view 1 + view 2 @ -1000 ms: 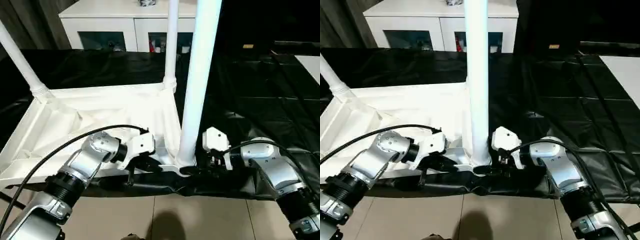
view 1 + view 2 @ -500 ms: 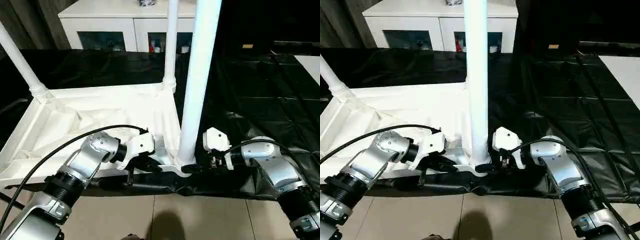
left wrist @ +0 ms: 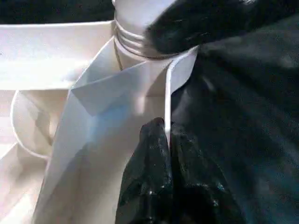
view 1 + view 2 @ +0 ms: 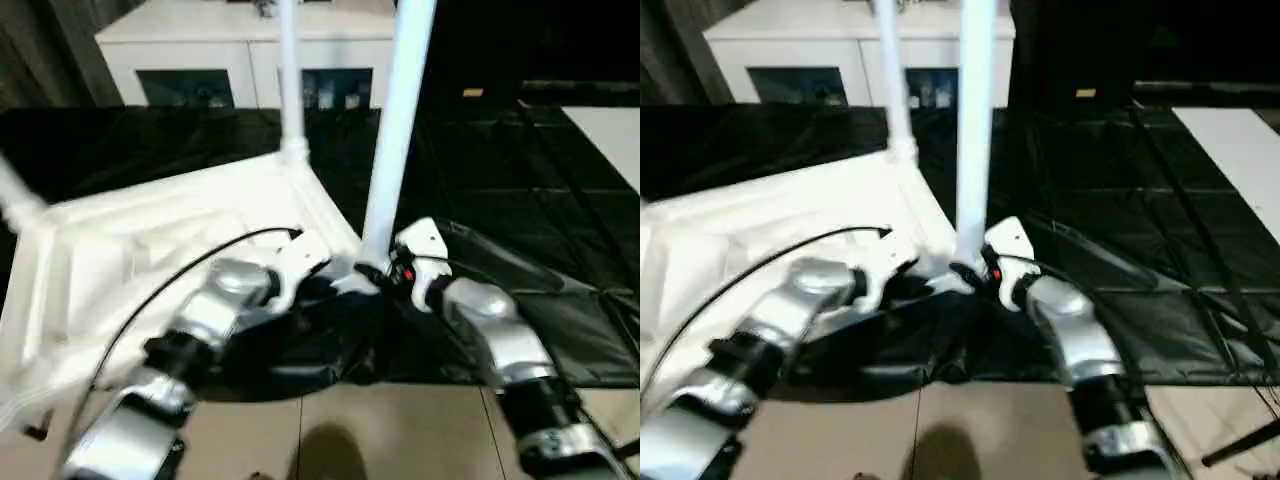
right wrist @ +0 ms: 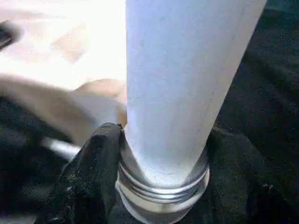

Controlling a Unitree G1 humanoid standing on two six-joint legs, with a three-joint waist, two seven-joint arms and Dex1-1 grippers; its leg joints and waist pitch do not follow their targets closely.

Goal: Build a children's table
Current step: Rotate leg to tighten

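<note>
The white ribbed plastic table top (image 4: 150,240) lies upside down near the black-covered tabletop's (image 4: 560,200) front edge. The left tool (image 3: 164,154) pinches its rim, moving and turning it, while the right tool (image 5: 159,182) clasps the long white tapered leg (image 4: 395,130) at its corner socket.

The white top (image 4: 760,225) lies upside down on the black-covered table (image 4: 1160,230), ribs showing. Three white legs stand in its corner sockets: the near leg (image 4: 974,130) at the corner closest to the arms, the far leg (image 4: 893,85) behind it, a third at the left corner. The left gripper (image 4: 902,283) meets the top's near edge just beside that corner; the right gripper (image 4: 975,272) sits at the near leg's base. A white cabinet (image 4: 840,55) stands beyond.
</note>
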